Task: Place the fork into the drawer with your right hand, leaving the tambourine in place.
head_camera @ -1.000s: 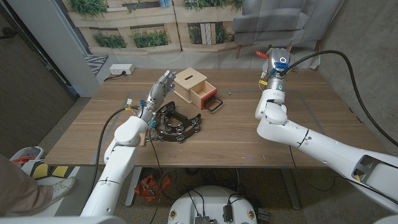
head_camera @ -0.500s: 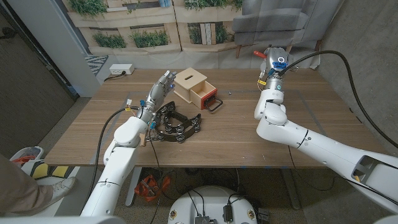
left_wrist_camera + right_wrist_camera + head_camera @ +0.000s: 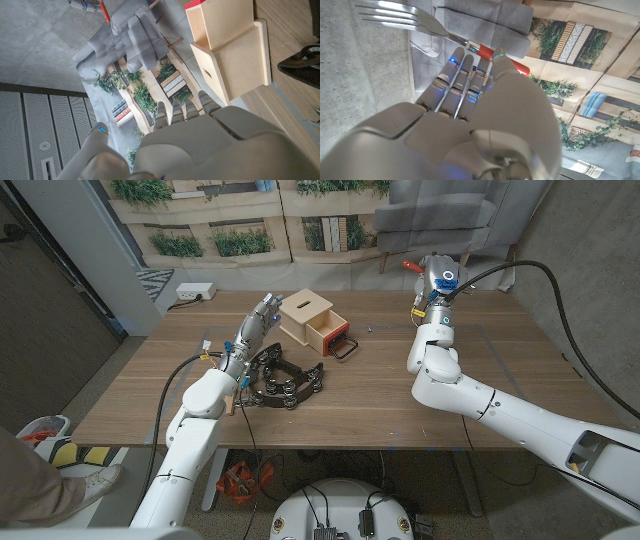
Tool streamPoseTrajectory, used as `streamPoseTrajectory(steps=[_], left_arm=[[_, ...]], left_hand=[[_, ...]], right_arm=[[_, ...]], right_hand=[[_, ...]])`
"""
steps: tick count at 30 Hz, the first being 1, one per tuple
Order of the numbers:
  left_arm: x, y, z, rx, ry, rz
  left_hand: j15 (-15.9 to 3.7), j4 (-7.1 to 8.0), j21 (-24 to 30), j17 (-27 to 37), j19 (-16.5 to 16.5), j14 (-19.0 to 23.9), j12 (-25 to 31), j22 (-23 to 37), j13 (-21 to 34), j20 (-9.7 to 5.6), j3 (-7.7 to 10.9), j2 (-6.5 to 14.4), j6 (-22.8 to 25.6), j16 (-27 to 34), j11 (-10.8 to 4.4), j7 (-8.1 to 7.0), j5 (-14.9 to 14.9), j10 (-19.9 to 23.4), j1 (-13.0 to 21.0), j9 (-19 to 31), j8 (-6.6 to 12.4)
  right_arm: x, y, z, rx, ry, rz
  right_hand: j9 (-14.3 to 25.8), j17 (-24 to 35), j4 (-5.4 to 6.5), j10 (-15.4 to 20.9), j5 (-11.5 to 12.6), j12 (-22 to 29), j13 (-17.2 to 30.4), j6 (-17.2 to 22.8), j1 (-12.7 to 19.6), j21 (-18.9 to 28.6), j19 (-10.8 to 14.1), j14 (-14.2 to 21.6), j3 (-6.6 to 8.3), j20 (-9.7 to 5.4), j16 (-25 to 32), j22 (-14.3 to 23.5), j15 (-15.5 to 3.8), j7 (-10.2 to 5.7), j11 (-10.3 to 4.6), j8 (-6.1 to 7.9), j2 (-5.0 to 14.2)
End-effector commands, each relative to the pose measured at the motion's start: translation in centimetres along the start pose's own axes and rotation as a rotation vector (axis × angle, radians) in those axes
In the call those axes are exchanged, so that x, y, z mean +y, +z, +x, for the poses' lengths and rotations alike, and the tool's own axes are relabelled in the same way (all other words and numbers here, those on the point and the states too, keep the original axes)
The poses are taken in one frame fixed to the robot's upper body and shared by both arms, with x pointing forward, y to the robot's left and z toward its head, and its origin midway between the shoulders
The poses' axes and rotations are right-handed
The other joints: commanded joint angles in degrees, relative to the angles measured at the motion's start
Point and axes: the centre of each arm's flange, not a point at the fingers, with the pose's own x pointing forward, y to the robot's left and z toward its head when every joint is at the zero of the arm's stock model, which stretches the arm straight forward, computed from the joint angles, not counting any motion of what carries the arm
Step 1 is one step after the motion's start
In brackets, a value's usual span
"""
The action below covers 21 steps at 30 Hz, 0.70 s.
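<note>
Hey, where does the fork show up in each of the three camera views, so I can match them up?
Head view: the fork is far right, held up by the right hand, red handle sticking out.
Left wrist view: a small red-handled piece at the top edge, likely the fork.
Right wrist view: the fork at upper left, tines out, past the fingers.
Shared landmark: the grey cloth backdrop.

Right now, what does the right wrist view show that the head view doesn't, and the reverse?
Right wrist view alone: the fork's steel tines, sticking out past the right hand's fingers, which hold its red handle. Head view alone: the wooden box with its drawer pulled open, the tambourine on the table, and the left hand beside the box. Both: the right hand gripping the red-handled fork.
</note>
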Motion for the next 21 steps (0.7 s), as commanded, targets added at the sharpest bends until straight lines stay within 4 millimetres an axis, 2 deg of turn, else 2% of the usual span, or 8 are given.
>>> streamPoseTrajectory(steps=[1, 16, 21], left_arm=[[-0.2, 0.2, 0.1, -0.01, -0.004, 0.0], [0.3, 0.0, 0.3, -0.007, -0.002, -0.001], [0.4, -0.2, 0.1, 0.003, 0.001, -0.002]], left_hand=[[0.02, -0.05, 0.2, 0.2, 0.0, -0.1, 0.2, 0.3, 0.1, 0.06, -0.04, 0.4, 0.6, 0.2, 0.09, -0.05, 0.1, 0.3, 0.1, 0.1, 0.19], [0.02, -0.04, 0.2, 0.2, 0.0, -0.1, 0.2, 0.3, 0.1, 0.07, -0.05, 0.5, 0.5, 0.2, 0.12, -0.07, 0.1, 0.4, 0.1, 0.1, 0.15], [0.0, -0.04, 0.2, 0.2, 0.1, -0.1, 0.2, 0.3, 0.1, 0.06, -0.06, 0.5, 0.5, 0.2, 0.04, -0.02, 0.1, 0.4, 0.1, 0.1, 0.15]], right_arm=[[0.1, 0.6, -0.2, -0.029, 0.009, 0.004], [1.1, 2.1, -0.2, -0.067, 0.03, 0.013], [1.6, 2.7, -0.2, -0.088, 0.039, 0.021]], right_hand=[[0.1, 0.2, 0.0, 3.1, 0.3, 0.7, 0.3, 0.5, 2.0, 0.3, -0.2, 0.4, -0.1, -0.06, 0.3, 0.1, -9.76, 0.04, -2.95, 0.31, 1.89], [0.2, 0.3, 0.12, 3.1, 0.3, 0.7, 0.3, 0.5, 2.0, 0.6, -0.3, 0.5, -0.29, -0.06, 0.2, 0.1, -9.72, 0.01, -3.05, 0.25, 2.0], [0.2, 0.5, 0.08, 3.1, 0.3, 0.7, 0.3, 0.4, 2.1, 1.2, 0.4, 0.7, -0.36, -0.15, 0.3, 0.1, -9.81, 0.02, -3.06, 0.17, 2.06]])
